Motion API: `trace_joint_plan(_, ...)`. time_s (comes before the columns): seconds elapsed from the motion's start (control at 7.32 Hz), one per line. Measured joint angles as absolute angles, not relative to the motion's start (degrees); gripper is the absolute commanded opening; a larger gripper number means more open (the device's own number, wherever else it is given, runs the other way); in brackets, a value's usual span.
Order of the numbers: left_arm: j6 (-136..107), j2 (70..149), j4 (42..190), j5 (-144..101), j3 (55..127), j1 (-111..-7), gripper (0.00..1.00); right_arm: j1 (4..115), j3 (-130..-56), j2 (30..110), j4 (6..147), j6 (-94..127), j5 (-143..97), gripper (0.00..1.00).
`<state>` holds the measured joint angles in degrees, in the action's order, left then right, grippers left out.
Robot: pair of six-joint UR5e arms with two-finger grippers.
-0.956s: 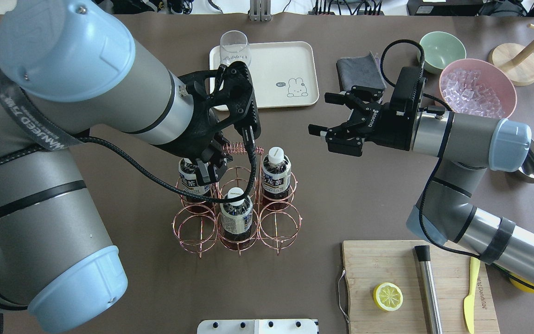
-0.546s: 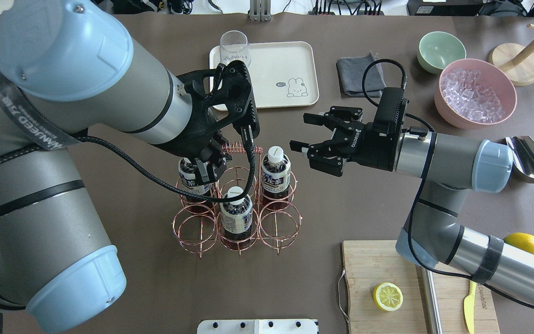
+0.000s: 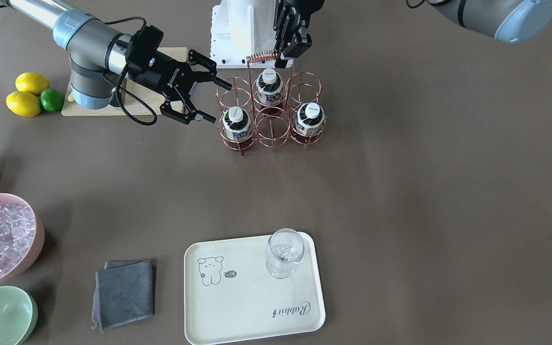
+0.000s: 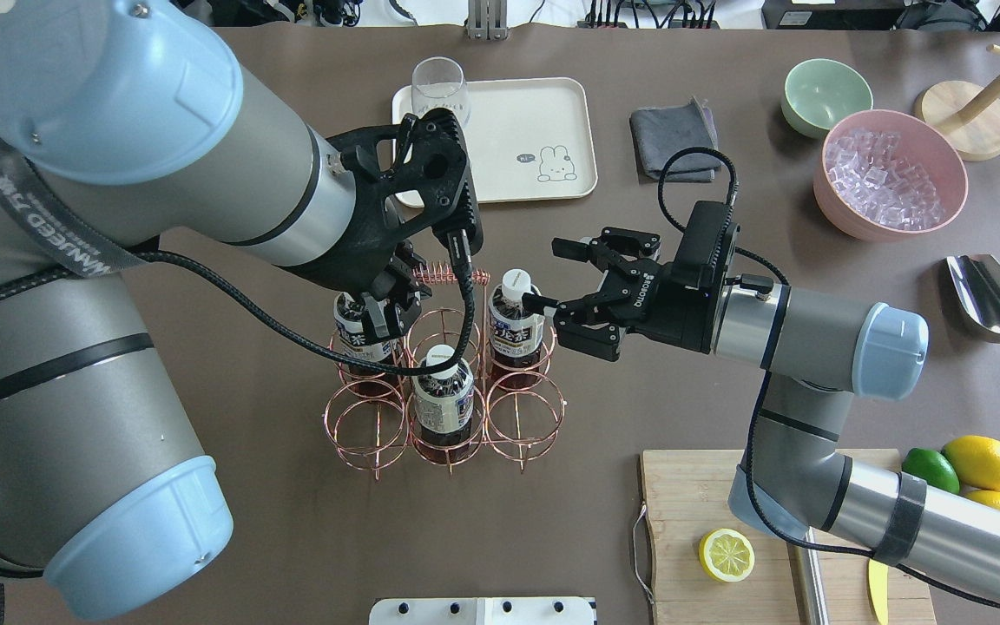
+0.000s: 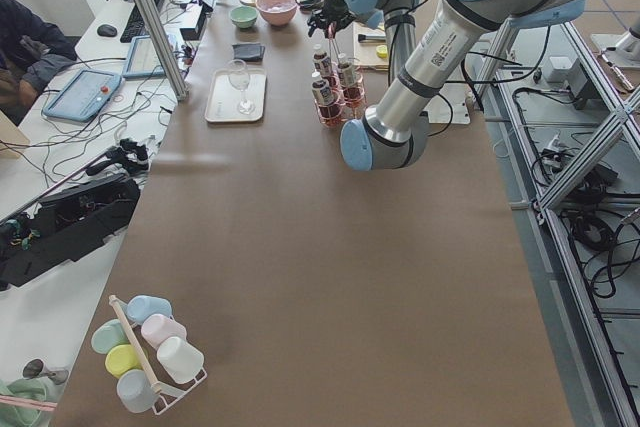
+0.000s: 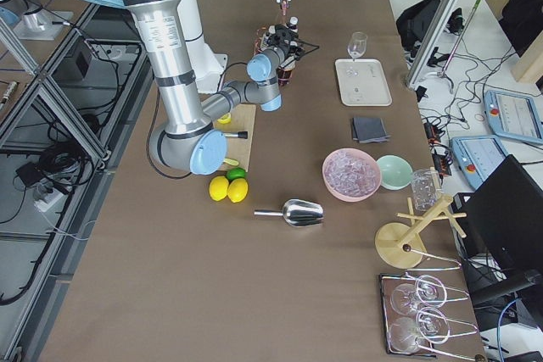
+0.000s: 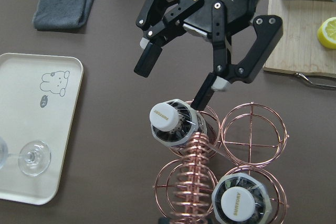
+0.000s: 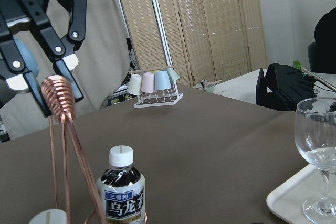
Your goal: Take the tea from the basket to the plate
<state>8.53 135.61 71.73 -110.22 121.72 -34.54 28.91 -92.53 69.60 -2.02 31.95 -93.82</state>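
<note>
The copper wire basket [image 4: 446, 279] stands mid-table with three tea bottles in its cells [image 4: 516, 317] [image 4: 441, 395] [image 4: 359, 334]. My left gripper [image 4: 387, 314] is over the basket, its fingers [image 8: 71, 72] closed on the coiled handle [image 3: 261, 56]. My right gripper [image 4: 552, 278] is open beside the basket's right rear bottle [image 3: 235, 124]. In the left wrist view, one fingertip [image 7: 205, 95] is just above that bottle's shoulder near the white cap [image 7: 164, 115]. The cream plate [image 4: 517, 121] lies beyond the basket.
A wine glass [image 4: 439, 87] stands on the plate's left corner. A grey cloth [image 4: 674, 130], green bowl [image 4: 821, 95] and pink bowl of ice [image 4: 891, 174] sit at the back right. A cutting board with a lemon half [image 4: 726, 555] is at the front right, a metal scoop [image 4: 990, 299] beside it.
My right gripper has moved left and slightly toward the robot, still open, from open table up to the right rear bottle. The left gripper and basket have barely moved.
</note>
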Motion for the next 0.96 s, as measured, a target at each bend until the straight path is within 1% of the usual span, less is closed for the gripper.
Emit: trace_joint_plan(0.96, 8.53, 135.56, 71.63, -110.22, 121.64, -34.71, 0.0, 28.68, -89.12, 66.0, -0.58, 29.28, -90.7, 0.84)
